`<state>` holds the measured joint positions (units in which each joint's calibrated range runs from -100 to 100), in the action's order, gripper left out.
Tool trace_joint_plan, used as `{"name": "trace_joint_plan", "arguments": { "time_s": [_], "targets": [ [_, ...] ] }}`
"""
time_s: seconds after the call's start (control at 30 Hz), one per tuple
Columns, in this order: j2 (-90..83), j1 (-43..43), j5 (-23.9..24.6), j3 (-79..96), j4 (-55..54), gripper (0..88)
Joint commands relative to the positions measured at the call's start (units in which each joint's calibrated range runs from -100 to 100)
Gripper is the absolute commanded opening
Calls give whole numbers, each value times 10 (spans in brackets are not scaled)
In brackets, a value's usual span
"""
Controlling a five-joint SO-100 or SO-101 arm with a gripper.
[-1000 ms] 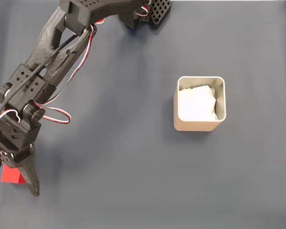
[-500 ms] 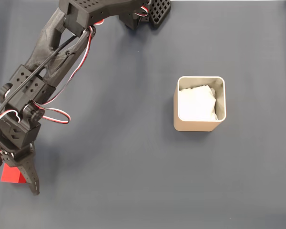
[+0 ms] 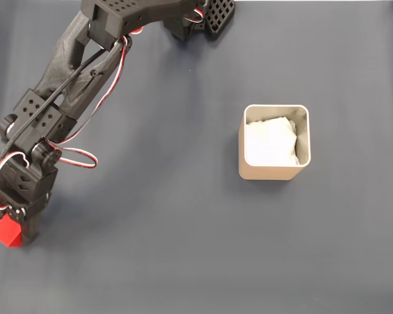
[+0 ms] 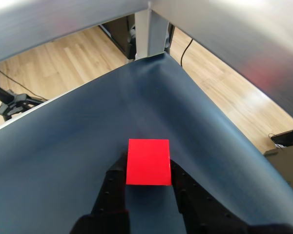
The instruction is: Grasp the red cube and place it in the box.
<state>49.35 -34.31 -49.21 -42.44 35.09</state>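
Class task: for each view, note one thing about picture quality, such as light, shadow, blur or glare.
Fixed view: even, soft light; the arm throws only a faint shadow on the dark mat, and the box is sharp. Wrist view: the red cube is crisp between the tool fingers, while pale, blurred bands cross the top edge and the upper right corner.

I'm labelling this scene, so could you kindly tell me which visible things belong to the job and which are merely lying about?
Belonging to the job:
- small bright red cube, between the black gripper jaws
- beige square paper-lined box

Lying about:
- dark blue table cover
- black tripod on the wooden floor
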Motion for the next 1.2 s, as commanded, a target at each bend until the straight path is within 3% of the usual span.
{"name": "trace_joint_plan", "arguments": {
  "time_s": [0.0,0.53,1.17],
  "targets": [
    [-43,6,-14,-6,27,21],
    [-104,11,-16,41,78,4],
    [-397,40,-24,351,94,3]
  ]
}}
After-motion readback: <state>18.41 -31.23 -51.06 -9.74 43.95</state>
